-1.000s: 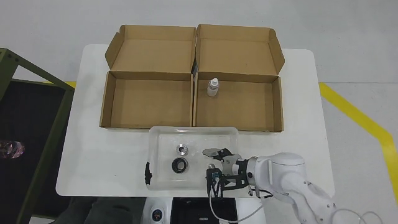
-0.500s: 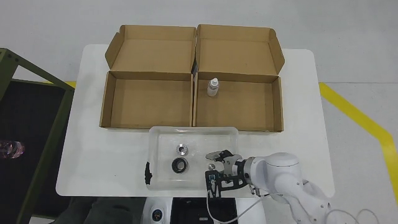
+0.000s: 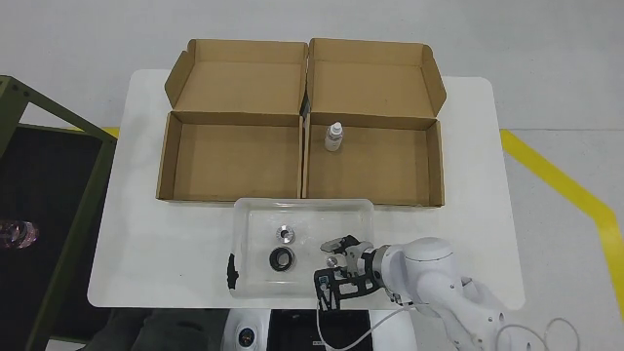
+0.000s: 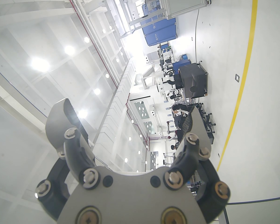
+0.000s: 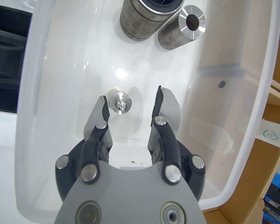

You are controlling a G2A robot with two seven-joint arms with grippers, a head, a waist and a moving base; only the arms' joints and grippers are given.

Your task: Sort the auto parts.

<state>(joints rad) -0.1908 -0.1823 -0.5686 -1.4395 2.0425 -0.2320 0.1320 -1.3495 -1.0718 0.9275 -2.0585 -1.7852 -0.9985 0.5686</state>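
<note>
Pointing down into the bin, the right gripper is about half open, a small silver part between its fingers, ungripped. The left gripper, open and empty, points out across the room.

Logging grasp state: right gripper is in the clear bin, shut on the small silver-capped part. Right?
Not shut: the right gripper is in the clear bin but open. The right wrist view shows the small silver-capped part between its spread fingers.

white arm, grey plate, black-padded fingers
</note>
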